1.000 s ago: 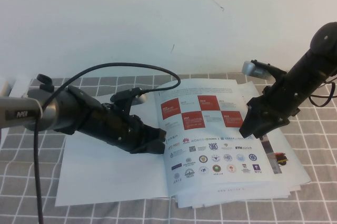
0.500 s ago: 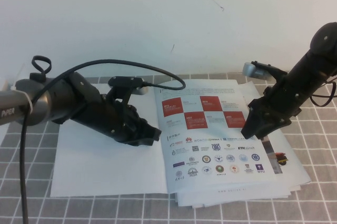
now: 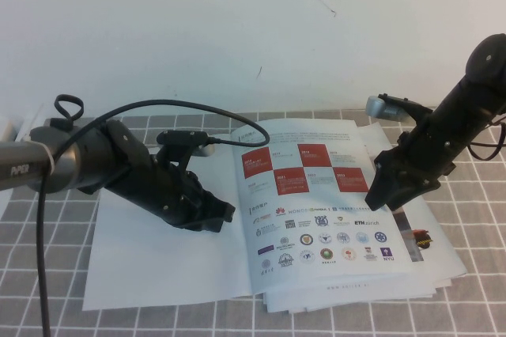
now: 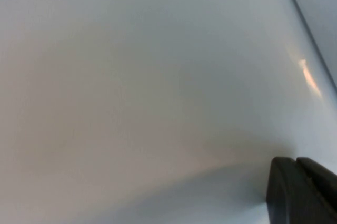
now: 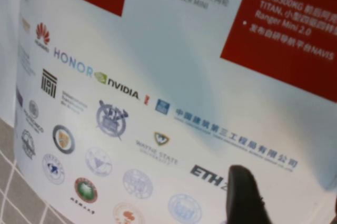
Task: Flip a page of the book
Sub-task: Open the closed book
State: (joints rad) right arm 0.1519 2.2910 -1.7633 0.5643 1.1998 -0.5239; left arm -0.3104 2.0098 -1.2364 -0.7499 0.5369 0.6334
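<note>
The book [image 3: 273,266] lies open on the table. Its right-hand page [image 3: 316,198] shows red-and-white blocks above rows of logos and lies flat. The left side is a blank white sheet [image 3: 150,262]. My left gripper [image 3: 226,212] hovers low over the blank sheet near the spine, shut with nothing in it. In the left wrist view its fingers [image 4: 287,192] press together above plain white paper [image 4: 131,87]. My right gripper [image 3: 376,193] is at the page's right edge, open. In the right wrist view one finger [image 5: 243,195] rests near the ETH logo on the page [image 5: 158,66].
A grey checked cloth [image 3: 47,317] covers the table below a white wall [image 3: 237,28]. Loose printed sheets [image 3: 423,242] stick out under the book on the right. The left arm's black cable [image 3: 47,218] loops over the table's left side.
My left gripper has drawn back a little to the left, away from the spine, over the blank sheet. The right arm and the page have hardly moved.
</note>
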